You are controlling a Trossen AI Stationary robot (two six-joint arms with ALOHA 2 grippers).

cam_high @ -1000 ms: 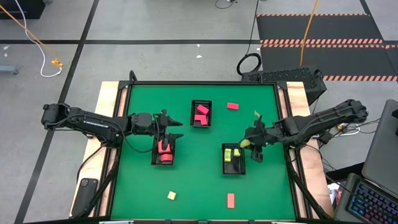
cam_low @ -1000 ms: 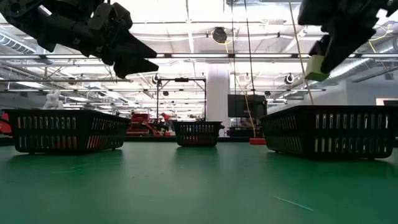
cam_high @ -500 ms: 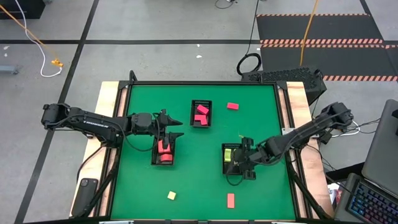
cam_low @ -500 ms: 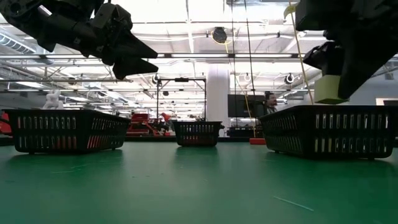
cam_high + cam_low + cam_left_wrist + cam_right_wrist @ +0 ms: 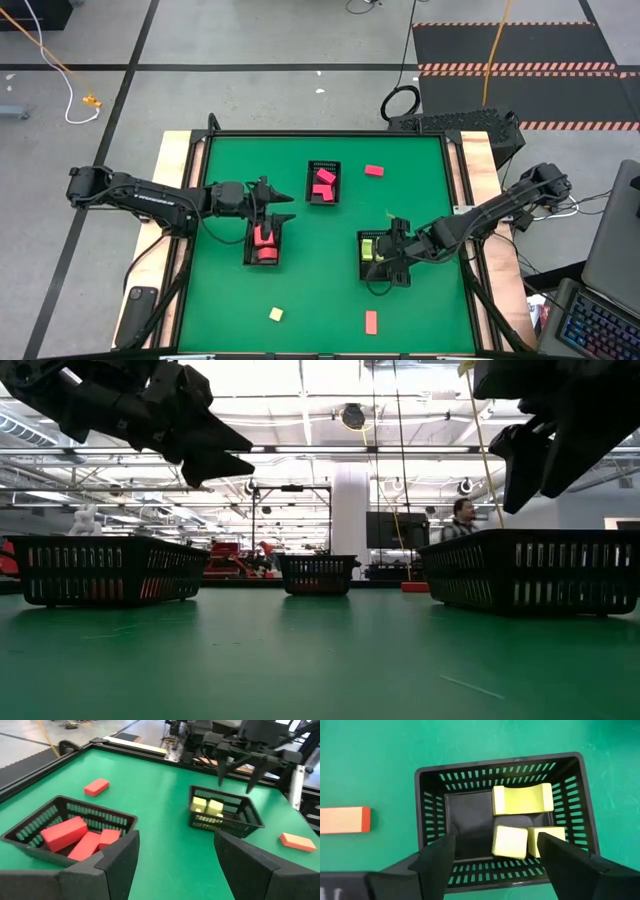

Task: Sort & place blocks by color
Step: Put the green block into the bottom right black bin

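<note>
I have the right gripper (image 5: 495,857) hanging straight over the yellow basket (image 5: 432,827), jaws spread wide with nothing between them, and three yellow blocks (image 5: 522,800) lie loose on the basket floor below. To do this step well I would keep the fingers above the basket rim while swinging away, so nothing catches the mesh wall. The left gripper (image 5: 283,205) waits well off to the left of the yellow basket, above the basket of salmon pieces (image 5: 263,243); its jaws are parted and hold nothing. A third basket (image 5: 322,183) with pink-red blocks (image 5: 63,831) sits farther back from the yellow basket. Blocks left loose on the green table (image 5: 320,290): a salmon bar (image 5: 371,322) just in front of the yellow basket, a small yellow block (image 5: 275,314) farther out toward the front left, and a pink-red block (image 5: 374,170) behind it. I judge the salmon bar the nearest pick. The table is flat green felt; beyond it the room is a bright open workshop, with a person (image 5: 461,520) far back.
</note>
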